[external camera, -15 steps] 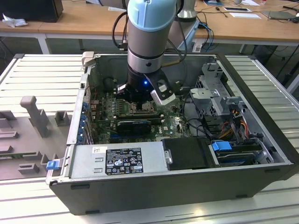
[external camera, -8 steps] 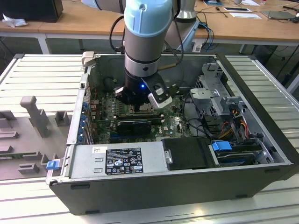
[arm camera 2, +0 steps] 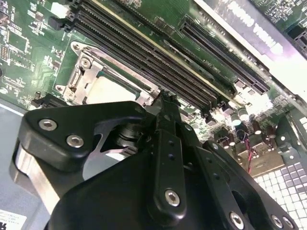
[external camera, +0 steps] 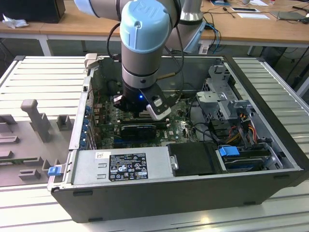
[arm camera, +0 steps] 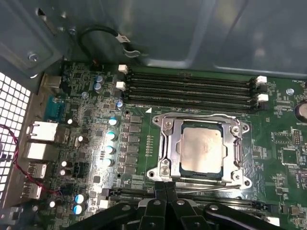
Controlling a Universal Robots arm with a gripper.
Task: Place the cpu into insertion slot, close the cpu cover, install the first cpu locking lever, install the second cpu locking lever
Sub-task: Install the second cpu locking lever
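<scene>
we're inside the open computer case [external camera: 159, 198] on the ribbed worktop [external camera: 43, 72]. in the exterior view the arm reaches down over the motherboard [external camera: 181, 126], at about 12 o'clock from the power supply [external camera: 120, 165].

in the first wrist view the cpu [arm camera: 201, 149] sits square in the insertion slot [arm camera: 242, 127], pale face up, and the cpu cover [arm camera: 175, 143] looks folded down around it, the chip showing through its window. so the first two steps read as done, and this looks like lever work.

the gripper [arm camera: 165, 192] hovers right at the edge of the socket, jaws clenched together with nothing visible between them. a thin locking lever [arm camera: 211, 187] runs along that same socket edge, right by the fingertips. whether the tips touch the wire, i can't tell. the second wrist view has the gripper [arm camera 2: 165, 100] at the socket's rim too, with the long memory slots [arm camera 2: 144, 62] just beyond.

to do this well, i'd judge:
- push with the closed tip as a single blunt finger, flat on the wire, not on the cover plate.
- keep the push along the lever's own swing, then sideways under its hook, so it can't spring back.
- stay off the cpu face and clear of the small capacitors [arm camera: 111, 136] near the socket.
- watch that the cover stays flat; if it lifts at a corner, the lever isn't seated.

the risk is the thin wire slipping off the tip.
</scene>
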